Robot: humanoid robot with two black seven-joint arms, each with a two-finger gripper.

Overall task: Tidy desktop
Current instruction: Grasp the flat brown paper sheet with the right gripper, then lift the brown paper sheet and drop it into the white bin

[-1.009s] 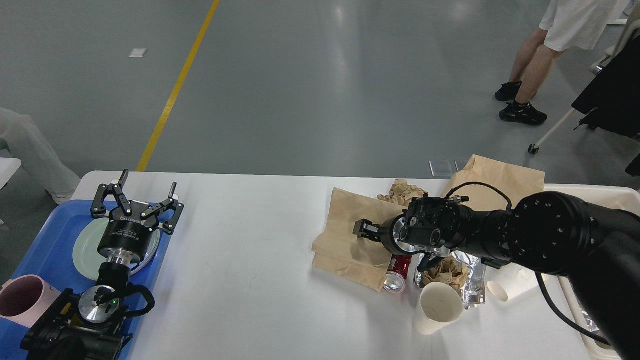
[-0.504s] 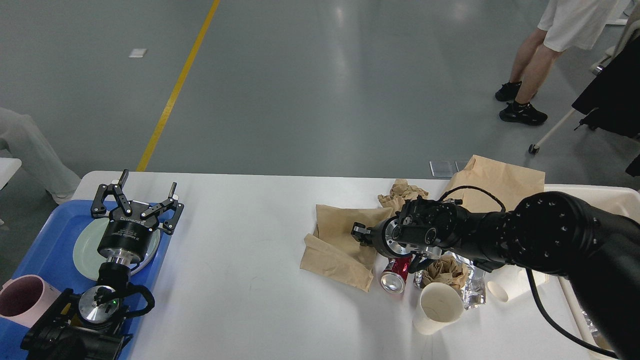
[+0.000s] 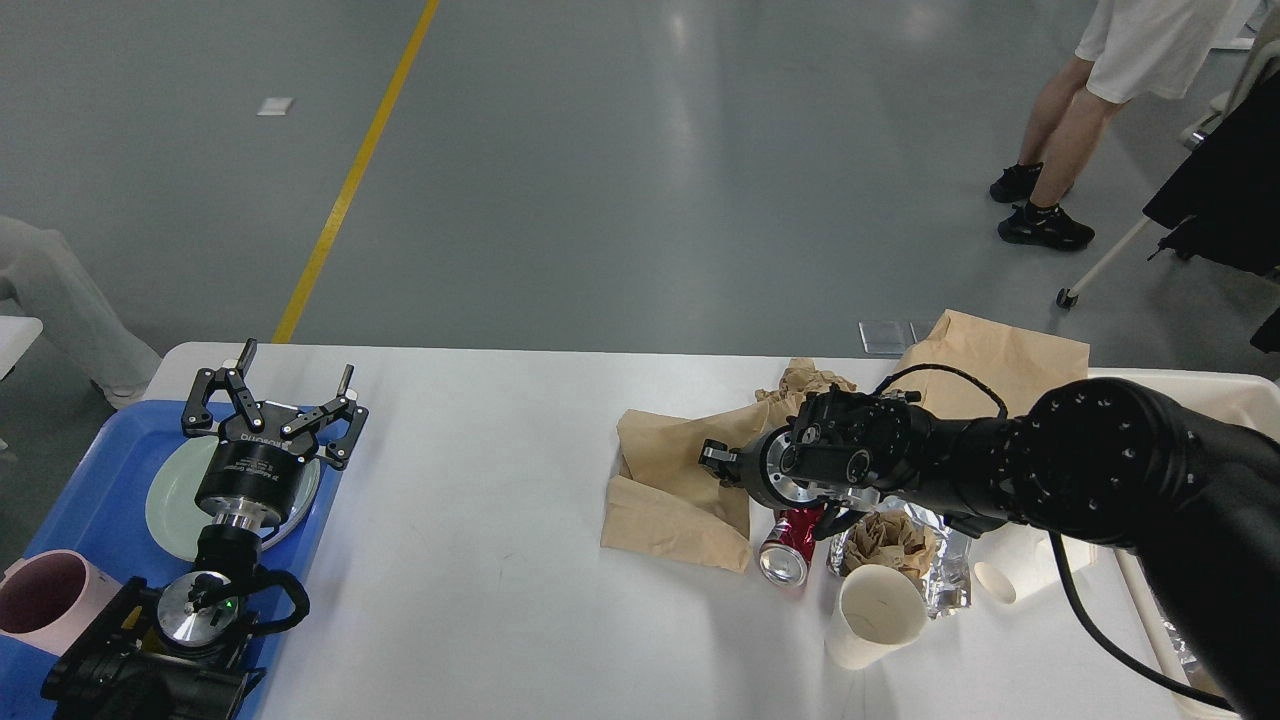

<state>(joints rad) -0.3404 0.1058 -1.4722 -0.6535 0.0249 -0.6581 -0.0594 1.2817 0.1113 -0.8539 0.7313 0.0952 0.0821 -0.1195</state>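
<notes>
The white desktop (image 3: 480,480) carries litter on its right half. My right gripper (image 3: 716,460) reaches in from the right and is shut on a flat brown paper bag (image 3: 670,480), whose upper part is pulled up and creased. A red can (image 3: 788,548) lies on its side just below the wrist. Beside it are a crumpled brown paper wad (image 3: 888,538), silver foil (image 3: 948,575) and a tipped paper cup (image 3: 875,615). My left gripper (image 3: 296,366) is open and empty above a pale plate (image 3: 172,492) on the blue tray (image 3: 90,500).
A second brown bag (image 3: 1005,355) and a crumpled paper ball (image 3: 812,380) lie at the back right. A cream bin (image 3: 1240,400) stands at the right edge. A pink cup (image 3: 45,600) sits on the tray. A person (image 3: 1090,120) stands beyond the table.
My right gripper has moved left and slightly up, dragging the brown bag left and folding it. The red can rolled slightly left. The left arm has not moved.
</notes>
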